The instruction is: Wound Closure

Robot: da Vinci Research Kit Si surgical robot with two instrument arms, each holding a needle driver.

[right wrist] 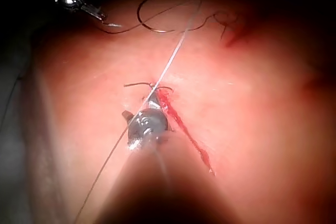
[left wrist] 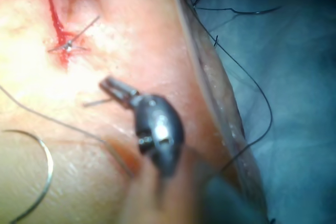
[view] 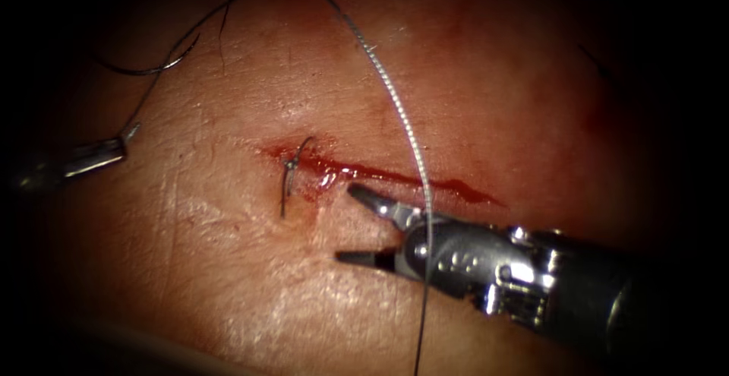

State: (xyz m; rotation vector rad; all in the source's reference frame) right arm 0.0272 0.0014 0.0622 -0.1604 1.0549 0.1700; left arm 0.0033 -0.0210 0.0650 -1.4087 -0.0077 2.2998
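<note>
The right tool (view: 363,224) holds its two slim, dark metal fingers (view: 372,198) spread wide apart with nothing between them. One tip sits just below the cut (view: 395,175), the other lower down on the pale skin. Its shiny steel wrist and dark shaft come in from the lower right, lying low over the tissue (view: 250,285).

The left tool (view: 125,139) lies at the far left, well away from the cut, its narrow silvery fingers closed on the thread (view: 402,121) at their tip. The shaft behind it runs off into the dark.

From there the thread climbs in a thin dark line, arches over the top of the tissue, turns pale and twisted like fine cord, and drops straight down across the cut and over the right tool's wrist.

The needle (view: 156,64), a thin dark curved wire, lies loose on the tissue at the upper left, not in the tissue and held by neither tool.

The cut is a narrow slit, glossy with red fluid (view: 334,169). At its left end sits a finished stitch (view: 292,167), with short stiff ends of thread curling up and down.

The tissue is pale pink, moist and finely wrinkled.
</note>
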